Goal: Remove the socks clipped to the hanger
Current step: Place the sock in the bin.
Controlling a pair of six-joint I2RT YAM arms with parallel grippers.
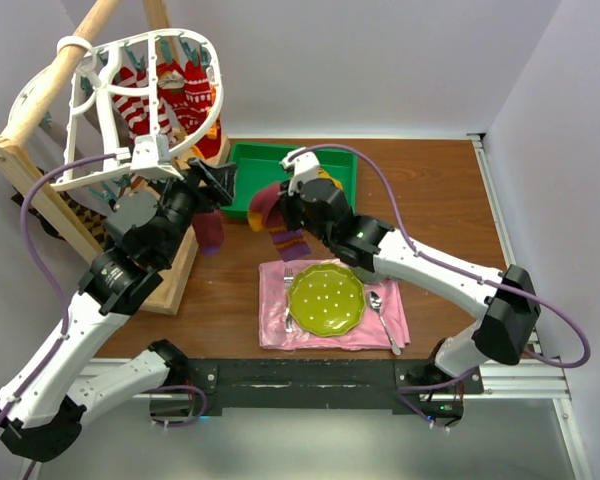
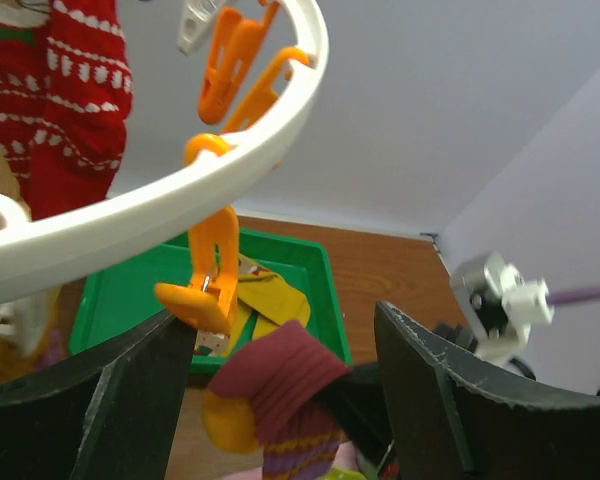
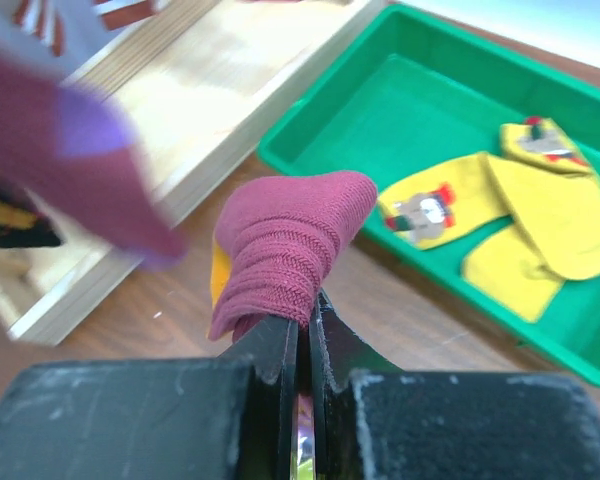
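The brown wooden table [image 1: 430, 190] carries a green tray [image 1: 255, 165] just beyond the right claw [image 3: 305, 325] and a pink cloth napkin [image 1: 275, 325] on the claw's near side. The wooden rack base [image 1: 175, 275] lies off to that claw's left.

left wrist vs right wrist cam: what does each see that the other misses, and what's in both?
Left wrist only: the white hanger, its orange clips, the red-and-white socks. Right wrist only: the flat wooden base, and a clear look at the right gripper shut on the maroon sock. Both: that maroon sock, the green tray, the yellow socks in it.
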